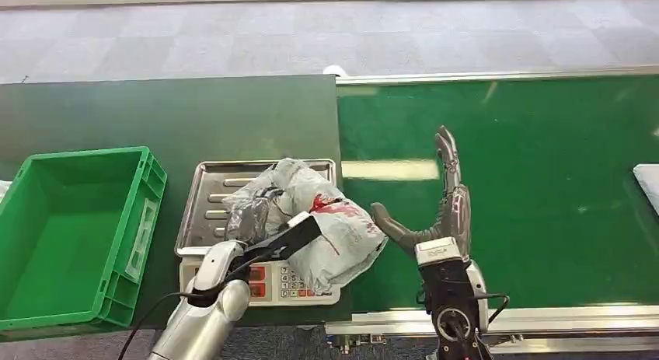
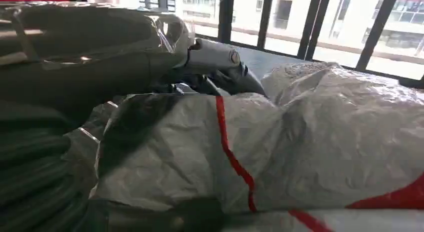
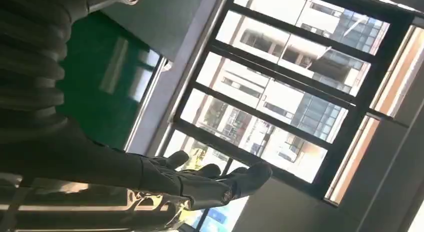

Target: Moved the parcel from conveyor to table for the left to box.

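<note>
A: Start nearest us. What is the left robot hand (image 1: 260, 224) doing?

B: It sits on the near side of the parcel (image 1: 311, 220), fingers against the wrinkled plastic. In the left wrist view the bag presses right up to the hand, so I judge it is gripping the parcel, though the fingers are mostly hidden.

A: And where is the parcel?

B: On the steel tray of the scale (image 1: 217, 189), which stands on the dark table (image 1: 155, 119). One end hangs over the tray's edge toward the conveyor (image 1: 544, 142).

A: So the transfer is done?

B: It looks so. The right robot hand (image 1: 439, 212) stands just beside the parcel, over the belt, fingers straight and apart, holding nothing. The boxing step seems to be in hand.

A: What does the next move call for?

B: A firm hold, a lift clear of the tray, then a swing over to the green crate (image 1: 78, 228) at the far left.

A: How does the parcel look?

B: A soft, crumpled grey-white poly bag with red markings; it will probably sag when lifted.
</note>
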`<state>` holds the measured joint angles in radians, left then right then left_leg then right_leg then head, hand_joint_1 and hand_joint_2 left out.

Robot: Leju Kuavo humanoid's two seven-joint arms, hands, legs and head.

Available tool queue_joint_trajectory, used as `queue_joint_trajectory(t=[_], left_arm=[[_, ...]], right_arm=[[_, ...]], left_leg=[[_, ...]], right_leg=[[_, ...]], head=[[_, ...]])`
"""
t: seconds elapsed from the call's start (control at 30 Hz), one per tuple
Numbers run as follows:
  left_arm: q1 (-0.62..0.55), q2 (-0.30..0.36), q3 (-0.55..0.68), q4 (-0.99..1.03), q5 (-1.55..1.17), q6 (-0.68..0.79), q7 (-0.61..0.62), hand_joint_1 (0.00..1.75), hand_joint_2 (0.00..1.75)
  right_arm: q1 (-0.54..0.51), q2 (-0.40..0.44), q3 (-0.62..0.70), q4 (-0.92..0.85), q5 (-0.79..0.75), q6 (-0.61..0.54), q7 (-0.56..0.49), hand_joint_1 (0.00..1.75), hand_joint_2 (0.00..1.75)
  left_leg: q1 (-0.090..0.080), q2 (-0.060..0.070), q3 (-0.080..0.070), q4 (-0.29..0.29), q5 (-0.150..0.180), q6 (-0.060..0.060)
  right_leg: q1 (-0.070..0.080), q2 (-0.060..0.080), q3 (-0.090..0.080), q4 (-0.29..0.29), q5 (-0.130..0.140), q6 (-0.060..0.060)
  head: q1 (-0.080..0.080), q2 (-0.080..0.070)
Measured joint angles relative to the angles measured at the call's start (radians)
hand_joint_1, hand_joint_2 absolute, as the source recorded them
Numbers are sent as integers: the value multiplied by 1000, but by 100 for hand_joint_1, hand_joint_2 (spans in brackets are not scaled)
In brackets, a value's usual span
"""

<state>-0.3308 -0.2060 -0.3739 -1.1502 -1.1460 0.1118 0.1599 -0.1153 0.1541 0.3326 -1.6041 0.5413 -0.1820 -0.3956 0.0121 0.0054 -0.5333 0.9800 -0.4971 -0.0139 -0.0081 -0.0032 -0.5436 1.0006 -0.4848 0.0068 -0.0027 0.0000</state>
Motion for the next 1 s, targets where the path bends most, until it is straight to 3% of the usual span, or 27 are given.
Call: queue_joint_trajectory(t=[0.07, 0.27, 0.4, 0.73, 0.8, 1.0], left_arm=[[-1, 0, 3, 3, 0, -11, -8, 155, 175], [-15, 0, 3, 13, -8, -30, -21, 166, 175], [-17, -4, 1, 17, 5, -9, -49, 164, 175], [55, -4, 8, -124, 405, 56, -365, 169, 175], [69, 0, 8, -179, 451, 93, -398, 175, 175], [108, 21, 21, -333, 540, 228, -470, 169, 175]], right_arm=[[3, 0, 0, -2, 4, 0, 1, 0, 175], [5, 0, 0, -3, 9, 0, 1, 0, 175], [5, 0, 0, -3, 10, 0, 6, 0, 175], [17, -3, 0, -3, 9, -2, 8, 0, 175], [20, -6, -1, -3, 9, -5, 8, 0, 175], [30, -13, -2, -3, 8, -13, 7, 0, 175]], left_leg=[[0, 0, 0, 0, 0, 0], [0, 0, 0, 0, 0, 0], [0, 0, 0, 0, 0, 0], [0, 0, -2, 0, 0, 0], [0, 0, -2, 0, 0, 0], [0, 0, -2, 0, 0, 0]], right_leg=[[0, 0, 0, 0, 0, 0], [0, 0, 1, 0, 0, 0], [0, 0, 0, 0, 0, 0], [0, 0, -2, 0, 0, 0], [0, 0, -2, 0, 0, 0], [0, 0, -2, 0, 0, 0]], head=[[0, 0], [0, 0], [0, 0], [-1, 0], [0, 0], [0, 0]])
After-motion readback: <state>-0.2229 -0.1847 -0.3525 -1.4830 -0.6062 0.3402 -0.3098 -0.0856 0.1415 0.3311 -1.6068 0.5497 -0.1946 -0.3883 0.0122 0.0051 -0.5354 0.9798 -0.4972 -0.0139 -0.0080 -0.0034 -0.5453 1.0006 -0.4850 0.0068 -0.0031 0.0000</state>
